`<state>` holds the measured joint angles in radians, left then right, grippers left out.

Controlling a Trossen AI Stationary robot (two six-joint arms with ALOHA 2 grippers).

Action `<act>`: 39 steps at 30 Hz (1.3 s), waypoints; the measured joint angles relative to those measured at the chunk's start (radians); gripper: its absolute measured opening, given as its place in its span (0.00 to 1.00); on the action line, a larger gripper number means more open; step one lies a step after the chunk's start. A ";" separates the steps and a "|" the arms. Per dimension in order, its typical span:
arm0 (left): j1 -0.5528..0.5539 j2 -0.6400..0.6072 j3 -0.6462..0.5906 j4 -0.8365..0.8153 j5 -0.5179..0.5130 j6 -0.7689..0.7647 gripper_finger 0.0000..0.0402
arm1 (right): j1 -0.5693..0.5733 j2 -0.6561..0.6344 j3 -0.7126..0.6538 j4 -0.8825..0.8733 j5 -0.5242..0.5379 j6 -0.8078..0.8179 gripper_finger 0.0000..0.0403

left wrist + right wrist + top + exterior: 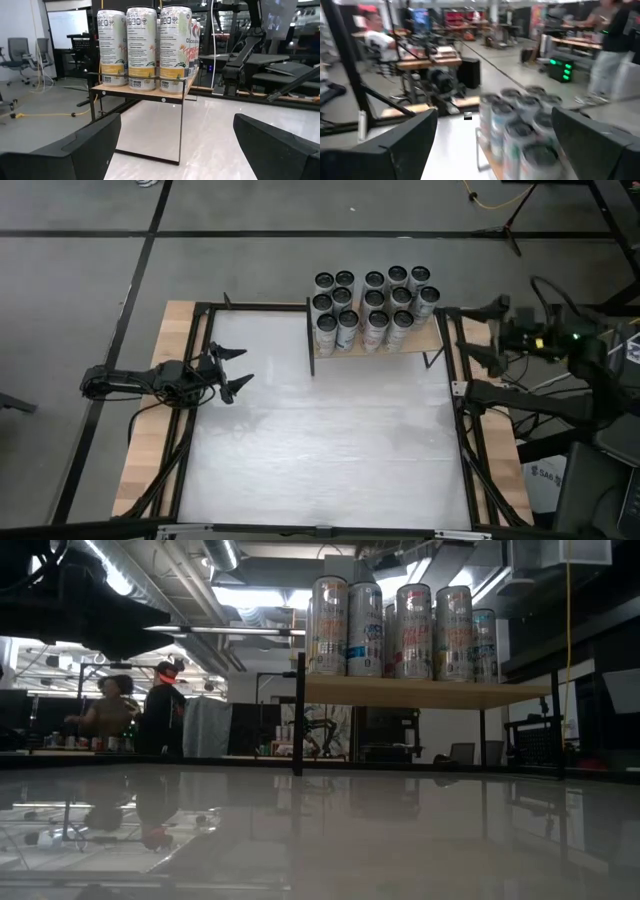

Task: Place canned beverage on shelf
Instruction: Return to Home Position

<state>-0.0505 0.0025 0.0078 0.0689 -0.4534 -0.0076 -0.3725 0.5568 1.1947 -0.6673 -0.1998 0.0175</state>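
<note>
Cans (372, 308) upright on shelf (426, 341), table's far edge. Left gripper (236, 368), right gripper (470, 335): agape, empty; right one nearer.

**Shelf stocked, far side of table**

Shelf (418, 345): pale wood board on black posts, raised above tabletop (330, 450), far side, right of centre. Cans (374, 299): tall, upright, black tops, packed in close rows on the board.

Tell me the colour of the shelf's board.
The shelf board is pale wood grain, clearest in the low view.
</note>
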 joint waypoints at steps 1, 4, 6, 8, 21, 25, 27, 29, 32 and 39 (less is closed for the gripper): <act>0.000 0.000 0.000 0.000 0.000 0.012 0.95 | 0.000 -0.026 -0.005 -0.034 0.024 0.000 0.95; 0.000 0.000 0.000 0.000 0.000 0.017 0.95 | 0.000 -0.107 -0.058 -0.105 0.058 0.000 0.95; 0.000 0.000 0.000 0.000 0.000 0.017 0.95 | 0.000 -0.160 -0.122 -0.090 0.059 0.001 0.95; 0.000 0.000 0.000 0.000 0.000 0.017 0.95 | -0.001 -0.213 -0.206 -0.042 0.058 0.003 0.95; 0.000 0.000 0.000 -0.001 -0.001 0.018 0.95 | -0.001 -0.381 -0.749 0.376 -0.037 0.112 0.95; 0.000 0.000 0.000 -0.001 -0.001 0.018 0.95 | -0.001 -0.409 -0.834 0.446 -0.048 0.117 0.95; 0.000 0.000 0.000 -0.001 -0.001 0.018 0.95 | -0.001 -0.426 -0.870 0.474 -0.045 0.124 0.95; 0.000 0.000 0.000 -0.001 -0.001 0.018 0.95 | -0.001 -0.445 -0.901 0.495 -0.037 0.137 0.95; 0.000 0.000 0.000 -0.001 -0.001 0.018 0.95 | -0.001 -0.481 -0.932 0.495 -0.036 0.138 0.95; 0.000 0.000 0.000 -0.001 -0.001 0.018 0.95 | -0.001 -0.554 -0.982 0.487 -0.037 0.138 0.95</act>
<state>-0.0505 0.0025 0.0082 0.0677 -0.4545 0.0105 -0.3733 0.0031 0.2130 -0.1798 -0.2372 0.1550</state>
